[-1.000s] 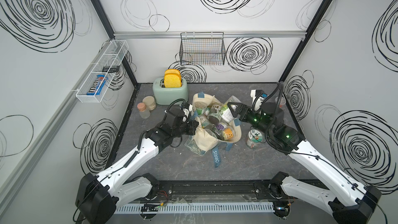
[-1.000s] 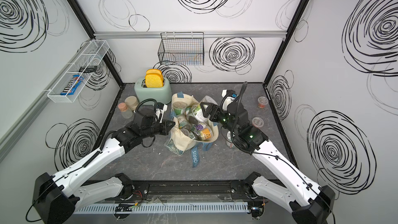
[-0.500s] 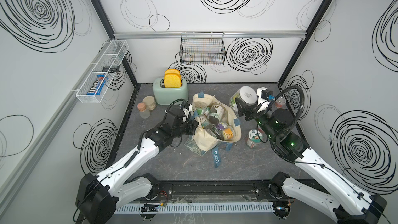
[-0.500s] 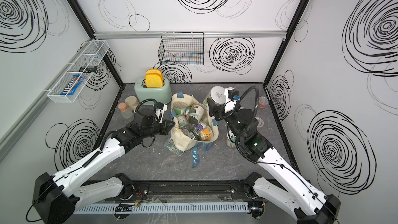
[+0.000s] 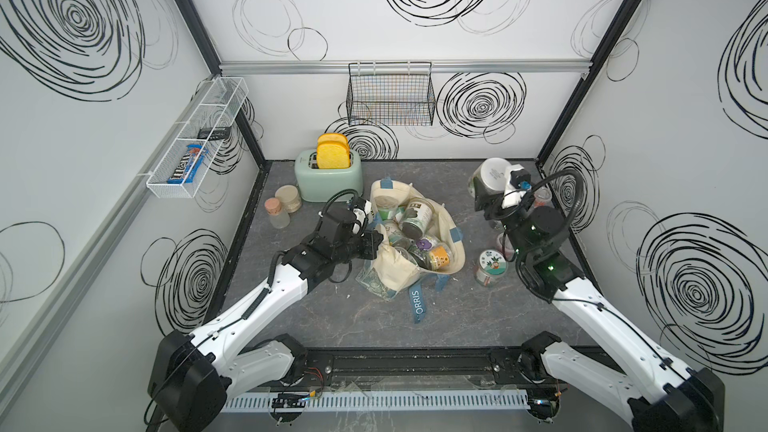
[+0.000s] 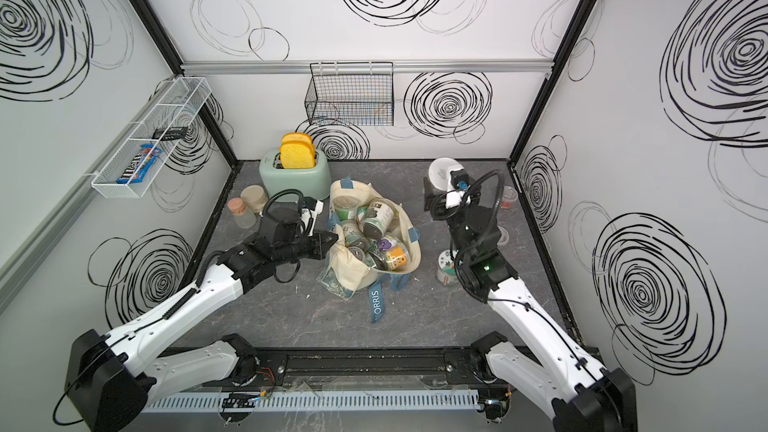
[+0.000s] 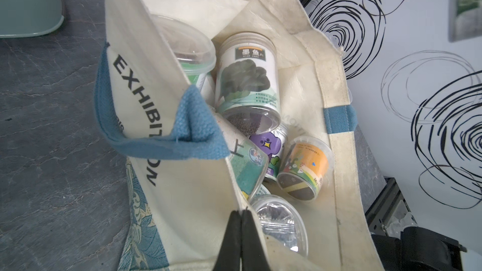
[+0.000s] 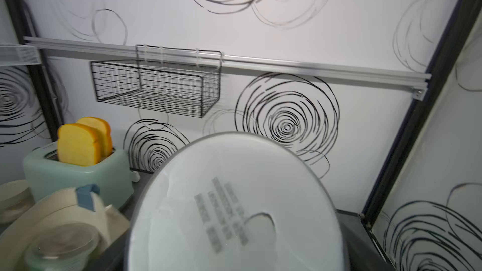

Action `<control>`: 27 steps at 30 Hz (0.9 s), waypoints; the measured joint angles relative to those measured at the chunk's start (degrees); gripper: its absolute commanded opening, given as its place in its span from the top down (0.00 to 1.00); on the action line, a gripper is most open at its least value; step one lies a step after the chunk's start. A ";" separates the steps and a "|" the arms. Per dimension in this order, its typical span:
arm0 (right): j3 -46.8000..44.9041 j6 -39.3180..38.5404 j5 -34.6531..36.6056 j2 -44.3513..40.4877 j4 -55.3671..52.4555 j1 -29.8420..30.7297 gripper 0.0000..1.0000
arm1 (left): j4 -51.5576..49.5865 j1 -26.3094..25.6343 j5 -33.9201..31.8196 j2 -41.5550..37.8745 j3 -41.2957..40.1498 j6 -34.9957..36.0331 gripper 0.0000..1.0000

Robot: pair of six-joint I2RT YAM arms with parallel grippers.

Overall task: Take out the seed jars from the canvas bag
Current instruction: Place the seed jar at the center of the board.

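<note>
Our left end effector (image 7: 240,213), closed, pinches the canvas bag (image 5: 397,270) rim; our right end effector (image 5: 484,201) grips one seed jar (image 5: 493,173) beside the bag. The seed jars (image 7: 247,79) inside look light, rigid and slick: we'd clasp their sides.

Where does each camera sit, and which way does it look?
Top views: high in front, looking down on the table; left arm and right arm show.
Left wrist: on its arm, looking into the bag; shut left pincer grips its edge.
Right wrist: on its arm, facing the back wall past the held jar; no arm shows.
Shared: toaster in all.
</note>
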 measured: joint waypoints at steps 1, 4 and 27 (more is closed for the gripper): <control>1.22 2.16 -0.46 2.93 0.00 -3.06 0.25 | 0.07 0.07 0.11 0.02 0.00 -0.02 1.00; 3.96 6.38 -0.74 10.88 0.07 -7.19 0.25 | 0.35 0.07 0.35 0.24 -0.02 -0.02 1.00; 20.76 18.53 2.25 51.98 2.54 -9.68 0.23 | 1.46 1.01 2.19 1.20 -0.26 0.00 1.00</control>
